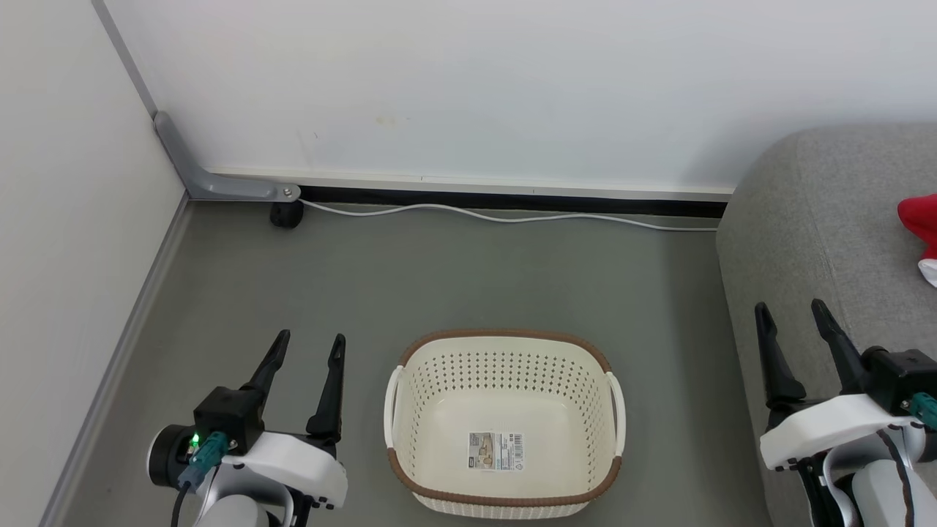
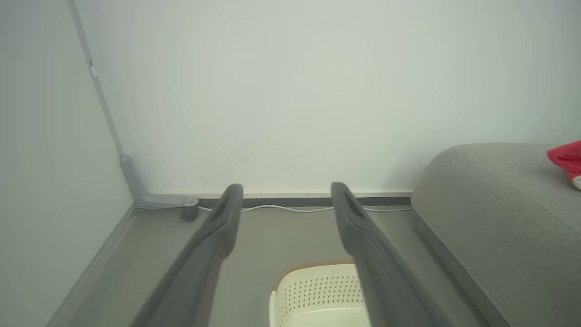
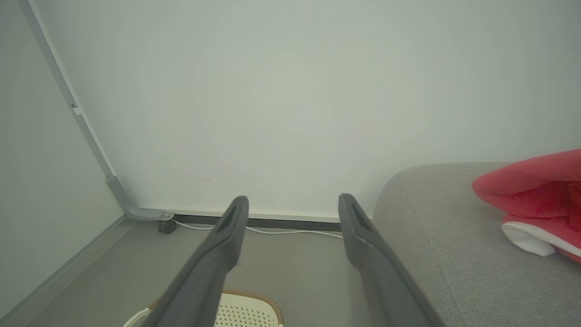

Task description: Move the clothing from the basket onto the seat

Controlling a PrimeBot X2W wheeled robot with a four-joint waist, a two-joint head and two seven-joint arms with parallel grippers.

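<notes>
The cream-white basket [image 1: 505,428] with a brown rim stands on the grey floor, holding nothing but a paper label [image 1: 496,450] on its bottom. Its far rim also shows in the left wrist view [image 2: 317,290] and the right wrist view [image 3: 247,311]. The red clothing [image 1: 921,227] with white trim lies on the grey seat [image 1: 812,241] at the right edge, also seen as clothing [image 3: 535,200] on the seat [image 3: 435,236] and as clothing [image 2: 567,159]. My left gripper [image 1: 307,345] is open, left of the basket. Over the seat's left edge hangs my right gripper [image 1: 792,313], open with nothing in it.
A white wall with a dark baseboard runs behind. A white cable [image 1: 512,216] lies along it on the floor. A grey bracket [image 1: 219,183] with a black caster [image 1: 285,214] sits in the left corner, beside a side panel [image 1: 73,219].
</notes>
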